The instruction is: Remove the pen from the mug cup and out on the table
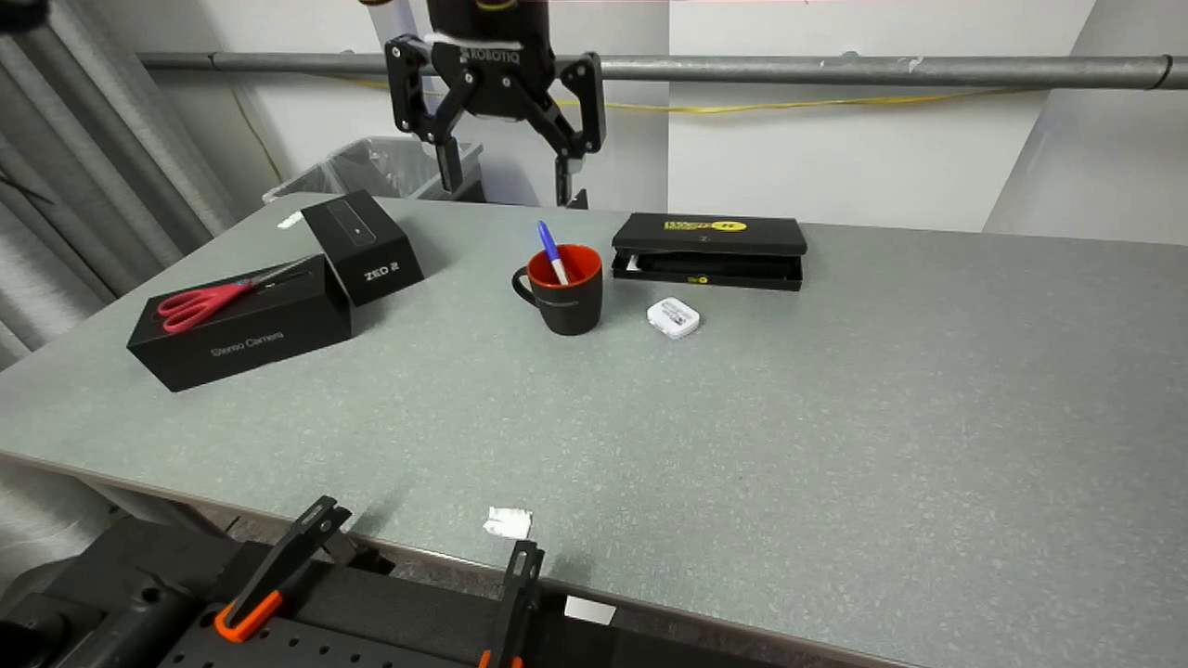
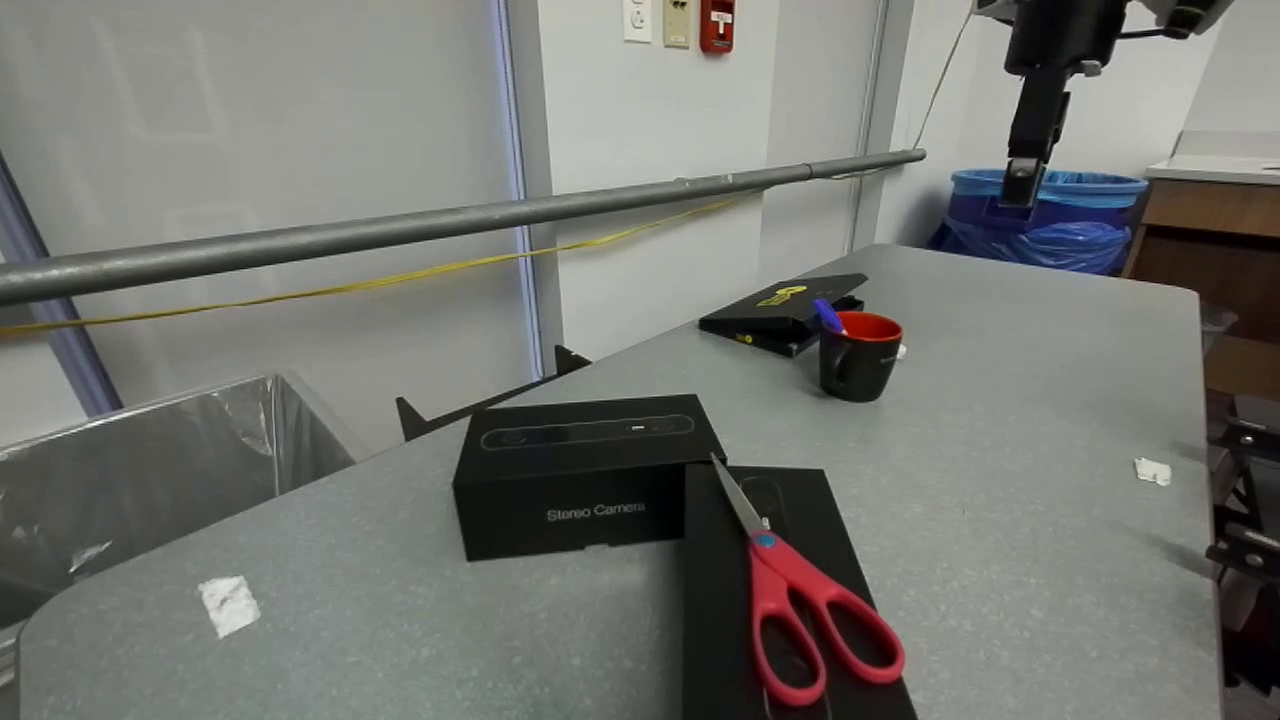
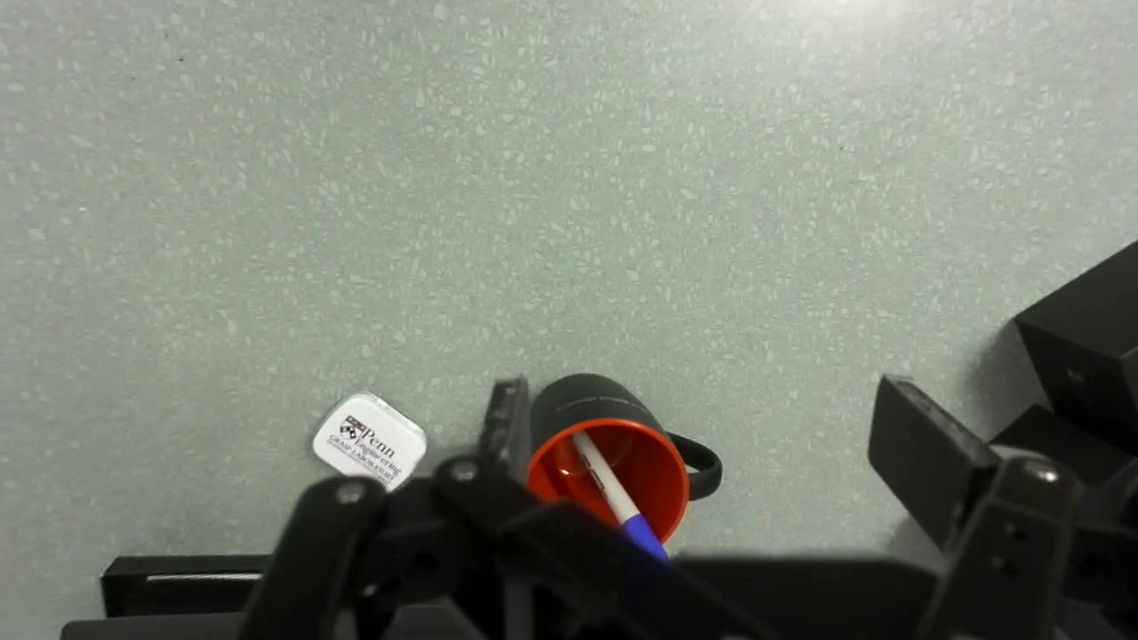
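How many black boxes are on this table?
2: the box under the scissors and the ZED 2 box beside it.

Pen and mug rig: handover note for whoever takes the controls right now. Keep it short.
Gripper: open, holding nothing, raised above the table.
Pen: in the mug, tilted, blue end sticking up past the rim, white part inside.
Mug: upright on the table, between a small white case and its own handle side in the wrist view.
Done: nothing of the removal yet; pen neither gripped nor out.
Left: grip the pen's blue end, lift it clear, lay it on the table, let go.
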You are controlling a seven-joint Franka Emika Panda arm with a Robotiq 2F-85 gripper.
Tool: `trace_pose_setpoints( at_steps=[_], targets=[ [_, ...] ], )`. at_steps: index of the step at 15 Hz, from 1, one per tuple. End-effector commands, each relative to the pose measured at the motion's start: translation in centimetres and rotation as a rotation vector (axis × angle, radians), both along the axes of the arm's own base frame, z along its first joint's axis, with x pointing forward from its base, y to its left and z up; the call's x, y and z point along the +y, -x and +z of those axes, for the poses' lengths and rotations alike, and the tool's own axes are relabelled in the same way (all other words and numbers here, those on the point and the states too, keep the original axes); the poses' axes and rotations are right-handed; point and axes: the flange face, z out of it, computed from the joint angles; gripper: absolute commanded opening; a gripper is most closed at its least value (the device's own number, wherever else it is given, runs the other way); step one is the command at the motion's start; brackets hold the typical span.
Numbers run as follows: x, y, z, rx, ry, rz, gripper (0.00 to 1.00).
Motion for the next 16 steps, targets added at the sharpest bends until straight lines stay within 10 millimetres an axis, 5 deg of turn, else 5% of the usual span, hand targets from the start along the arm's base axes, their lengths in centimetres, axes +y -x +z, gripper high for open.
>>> trace_pose_setpoints(
  at_steps=[1, 3, 16],
  targets=[
    [0.0, -0.1, 0.1, -0.002, 0.001, 0.0, 1.0],
    [0.0, -0.2, 0.3, -0.005, 0.001, 0.0, 1.0],
    [4.2, -11.8, -8.9, -0.117, 0.011, 0.012, 1.0]
  ],
)
